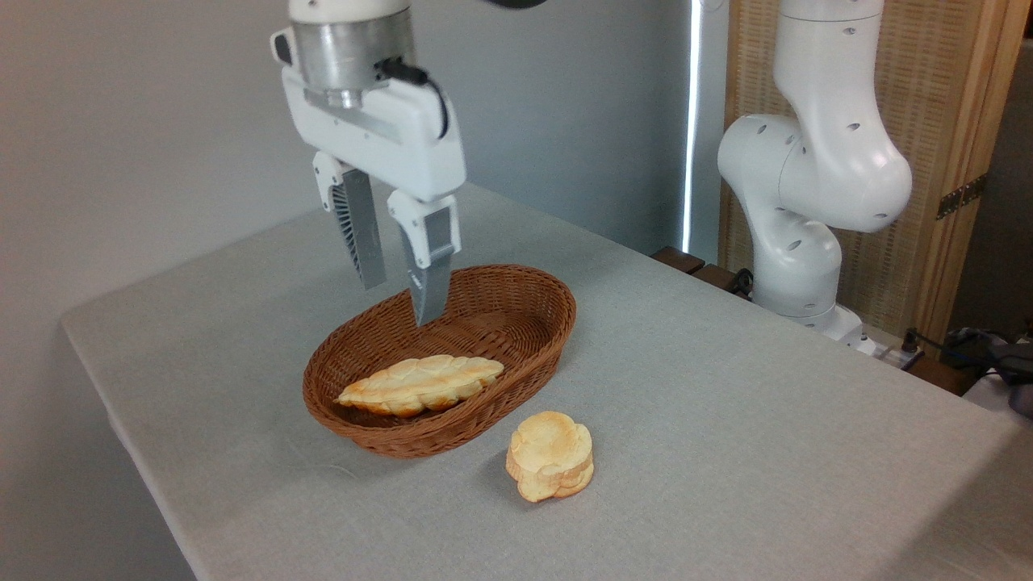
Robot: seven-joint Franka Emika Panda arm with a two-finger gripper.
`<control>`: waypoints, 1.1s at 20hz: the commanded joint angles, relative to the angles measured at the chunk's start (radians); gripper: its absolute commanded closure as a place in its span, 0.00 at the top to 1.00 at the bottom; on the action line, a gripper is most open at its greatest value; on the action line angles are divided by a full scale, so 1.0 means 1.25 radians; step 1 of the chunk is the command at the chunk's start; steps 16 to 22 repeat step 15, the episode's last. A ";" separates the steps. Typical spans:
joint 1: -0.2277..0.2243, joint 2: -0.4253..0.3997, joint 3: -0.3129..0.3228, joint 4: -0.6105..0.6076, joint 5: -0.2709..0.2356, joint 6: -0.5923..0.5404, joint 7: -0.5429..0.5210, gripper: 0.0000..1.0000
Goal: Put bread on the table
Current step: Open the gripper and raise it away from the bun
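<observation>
The bread (pixel 550 456) — a small, thick, golden-orange bun with a lobed, flower-like edge and a paler top — is seen resting flat on the table (pixel 726 379), just beside the wicker basket (pixel 557 323) at about four o'clock from the basket's centre, apart from its rim by a narrow strip of grey cloth. Nothing is touching it, and it is judged to be already where the task wants it: out of the container and on the bare cloth, so the placing step appears done. The basket, oval and brown, is occupied by a single long braided loaf (pixel 420 383), laid lengthwise along its near side and leaning against the wall toward seven o'clock; the far half of the basket is bare weave. The gripper (pixel 397 278) is held well above the basket's far rim, at roughly eleven o'clock from the bun, pointing downward with its fingers (pixel 361 234) parted and nothing between them — a released, unloaded hand. Such a height and spread are judged to suit a clearance posture rather than a grasp. The arm's white base (pixel 799 266) is mounted at the table's far right edge.
</observation>
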 commanded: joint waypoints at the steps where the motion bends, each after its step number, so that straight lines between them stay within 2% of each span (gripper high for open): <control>1: -0.011 0.012 0.010 0.029 -0.002 -0.029 -0.009 1.00; 22: -0.011 0.008 0.018 0.029 -0.001 -0.030 0.009 1.00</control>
